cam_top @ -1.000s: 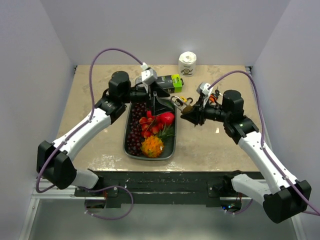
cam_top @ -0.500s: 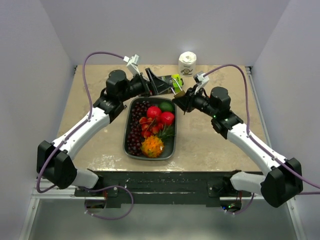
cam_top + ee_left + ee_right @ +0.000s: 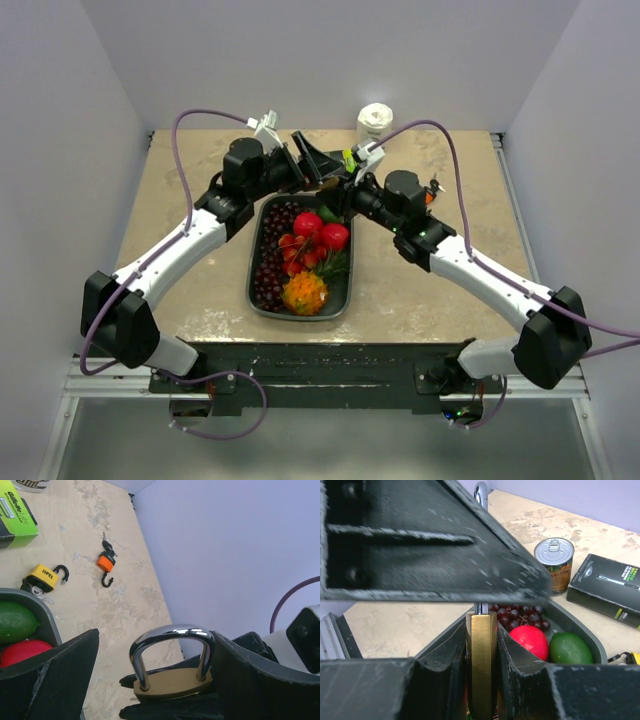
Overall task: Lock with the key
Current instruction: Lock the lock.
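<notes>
Top view: both arms meet over the far end of the fruit tray (image 3: 47, 619), well above the worktop (image 3: 420, 290).

Right end effector (image 3: 482, 647): clenched on the brass padlock (image 3: 172, 681). In the right wrist view the lock body stands edge-on and upright, pinched between the two black fingers (image 3: 451, 660) by its flat faces.

Left end effector (image 3: 155, 640): released, fingers spread wide. The padlock's chrome shackle (image 3: 172, 631) sits between them.
- The shackle looks seated in the body on both legs, arch uppermost.
- It lies close against the finger on the right of the left wrist view; I cannot tell whether they touch. The other finger is well apart from it.
- One left finger crosses the top of the right wrist view and hides the middle of the shackle.

Keyhole end of the brass padlock is hidden in the right fingers.

Other items:
- On the worktop past the tray, a yellow padlock (image 3: 42, 577) lies just beside the tray wall.
- An orange padlock (image 3: 105, 563) lies farther off, with keys (image 3: 106, 545) attached. Both shackles are swung open.
- A tin can (image 3: 555, 562) and a black box (image 3: 610, 587) with a green end stand beyond the tray.
- In the tray: lime (image 3: 570, 648), red fruit (image 3: 532, 641), dark grapes (image 3: 520, 617).
- A paper roll (image 3: 376, 120) stands at the far edge.
</notes>
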You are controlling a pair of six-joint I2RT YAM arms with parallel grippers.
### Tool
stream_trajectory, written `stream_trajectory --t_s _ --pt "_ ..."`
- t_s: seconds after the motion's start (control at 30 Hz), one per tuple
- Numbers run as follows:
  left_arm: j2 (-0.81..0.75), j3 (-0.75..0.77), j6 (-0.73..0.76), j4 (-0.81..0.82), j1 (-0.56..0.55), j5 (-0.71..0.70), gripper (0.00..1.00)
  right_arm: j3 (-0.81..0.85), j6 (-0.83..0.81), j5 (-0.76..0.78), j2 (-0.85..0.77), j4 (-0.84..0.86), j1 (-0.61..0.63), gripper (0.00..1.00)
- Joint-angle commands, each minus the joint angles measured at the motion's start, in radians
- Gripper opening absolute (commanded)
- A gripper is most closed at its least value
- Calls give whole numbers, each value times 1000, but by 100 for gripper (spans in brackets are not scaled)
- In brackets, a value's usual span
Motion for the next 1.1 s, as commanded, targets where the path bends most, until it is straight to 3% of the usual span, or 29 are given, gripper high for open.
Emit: stream_trajectory --t_s 0.0,0.27,0.37,0.4,0.47,0.5,0.57,0.67,0.73,0.93,1.07 --pt "-2 43 -26 -4 -8 -45 87 96 -53 121 9 121 49 0" --pt "-17 41 -29 -65 -10 -79 60 141 -59 259 49 109 116 0" --pt "-31 37 -6 -61 -7 -85 36 147 -39 235 66 107 119 0" --pt "-34 32 -1 -55 -4 -83 17 151 -38 222 73 107 119 0" --pt "-43 32 8 -36 15 -71 0 153 -24 209 77 101 121 12" --pt "-46 32 13 -27 25 -47 0 154 -25 208 75 94 121 25" --pt "-54 35 25 -12 62 -24 0 150 -22 172 69 74 118 35" --pt "-74 49 54 2 108 3 0 138 -27 175 48 40 113 58" --pt "-87 58 72 8 124 19 0 122 -36 152 31 23 106 66" --pt "-118 41 74 28 148 69 0 102 -71 58 28 -8 93 65" --pt "-121 34 42 28 154 89 0 101 -82 34 41 9 93 56"
